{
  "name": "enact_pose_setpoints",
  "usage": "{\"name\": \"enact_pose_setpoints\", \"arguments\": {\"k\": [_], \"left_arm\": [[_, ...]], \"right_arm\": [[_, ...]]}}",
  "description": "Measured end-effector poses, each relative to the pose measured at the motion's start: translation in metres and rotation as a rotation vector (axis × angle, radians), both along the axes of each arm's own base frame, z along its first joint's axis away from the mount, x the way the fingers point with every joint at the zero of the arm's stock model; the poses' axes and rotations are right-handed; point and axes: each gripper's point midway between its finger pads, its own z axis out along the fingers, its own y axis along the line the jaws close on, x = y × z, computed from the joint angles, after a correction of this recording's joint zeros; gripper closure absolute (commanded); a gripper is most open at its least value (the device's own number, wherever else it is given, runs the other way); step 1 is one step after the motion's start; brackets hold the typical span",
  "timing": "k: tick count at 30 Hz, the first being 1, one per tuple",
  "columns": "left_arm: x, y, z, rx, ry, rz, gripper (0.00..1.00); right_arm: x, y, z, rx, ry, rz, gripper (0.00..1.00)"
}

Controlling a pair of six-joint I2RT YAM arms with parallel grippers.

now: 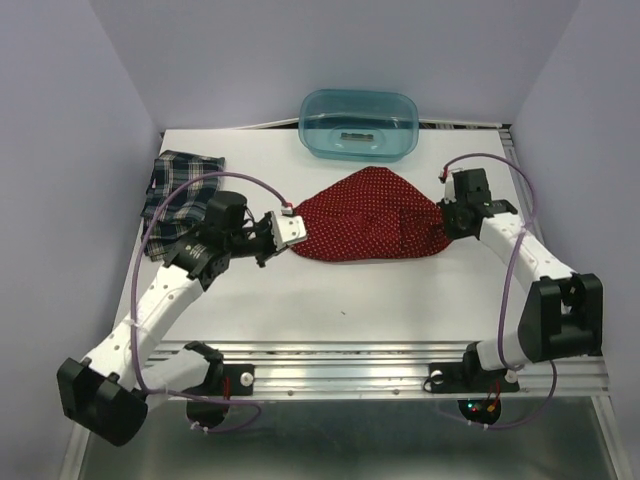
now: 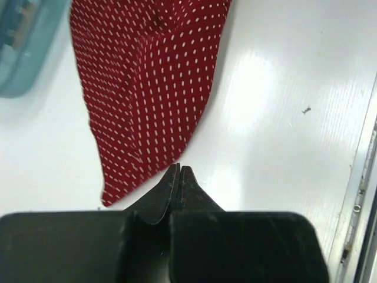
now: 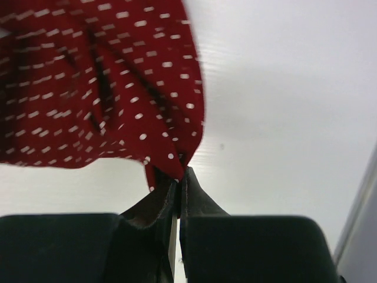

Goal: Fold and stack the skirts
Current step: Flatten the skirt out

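The red skirt with white dots (image 1: 370, 215) lies spread in the middle of the white table. It also shows in the left wrist view (image 2: 147, 88) and the right wrist view (image 3: 88, 88). My right gripper (image 1: 446, 216) is shut on the skirt's right corner, the cloth bunched at its tips (image 3: 179, 169). My left gripper (image 1: 296, 230) is shut, its tips (image 2: 178, 168) well above the skirt's left edge with no cloth seen between them. The plaid skirt (image 1: 180, 192) lies folded at the back left, behind my left arm.
A translucent teal tub (image 1: 360, 125) stands at the back centre, just behind the red skirt; its edge shows in the left wrist view (image 2: 23, 47). A metal rail (image 1: 380, 372) runs along the table's front edge. Walls close in on both sides.
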Motion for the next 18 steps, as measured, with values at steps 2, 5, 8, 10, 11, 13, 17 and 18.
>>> {"name": "enact_pose_setpoints", "arguments": {"k": [2,5,8,10,11,13,17,18], "left_arm": [[0.003,0.007,-0.021,0.017,0.066,0.012,1.0],[0.021,0.019,-0.053,0.04,0.178,0.067,1.0],[0.033,0.028,-0.078,0.049,0.276,0.097,0.77],[0.037,0.028,-0.09,0.055,0.33,0.094,0.59],[0.035,0.021,-0.095,0.064,0.343,0.073,0.53],[0.032,0.007,-0.097,0.092,0.328,0.038,0.4],[0.016,-0.05,-0.092,0.129,0.243,-0.072,0.25],[0.014,-0.065,-0.09,0.132,0.226,-0.086,0.25]], "right_arm": [[-0.007,0.007,-0.007,0.034,0.043,0.016,0.99],[-0.016,0.017,-0.02,0.086,0.126,0.03,0.99],[-0.015,0.028,-0.037,0.134,0.203,0.042,0.99],[-0.015,0.03,-0.047,0.144,0.235,0.041,0.99],[-0.016,0.03,-0.05,0.143,0.246,0.039,0.99],[-0.016,0.03,-0.052,0.143,0.253,0.035,0.99],[-0.014,0.027,-0.051,0.13,0.241,0.019,0.99],[-0.014,0.027,-0.051,0.129,0.24,0.016,0.99]]}}
